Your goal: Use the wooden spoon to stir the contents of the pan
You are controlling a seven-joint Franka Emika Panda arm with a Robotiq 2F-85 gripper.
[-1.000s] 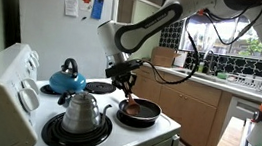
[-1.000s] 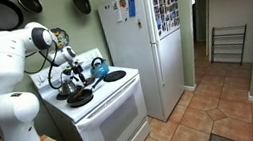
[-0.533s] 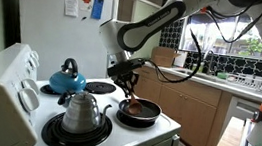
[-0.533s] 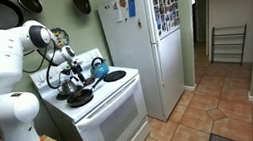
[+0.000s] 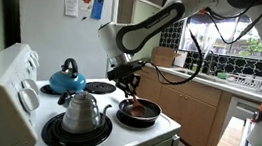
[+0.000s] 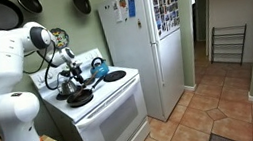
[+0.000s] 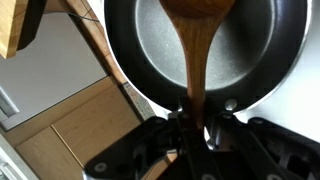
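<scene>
The dark pan (image 5: 139, 112) sits on the stove's front burner, and it also shows in the other exterior view (image 6: 80, 98). Its inside is empty but for the wooden spoon. My gripper (image 5: 125, 83) hangs just above the pan's far rim, shut on the wooden spoon's handle (image 5: 128, 98), which slants down into the pan. In the wrist view the gripper (image 7: 196, 118) clamps the wooden spoon (image 7: 197, 55). The spoon's bowl rests in the pan (image 7: 140, 45), whose floor looks grey there. The gripper (image 6: 71, 82) also shows in an exterior view, above the pan.
A shiny steel kettle (image 5: 82, 111) stands on the burner beside the pan. A blue kettle (image 5: 67, 77) stands behind it. A bare burner (image 5: 100, 86) lies at the back. The stove's back panel (image 5: 10, 73), wooden cabinets (image 7: 80, 125) and a fridge (image 6: 147, 37) stand around the stove.
The gripper and spoon have shifted only slightly over the pan; the pan and kettles have not moved.
</scene>
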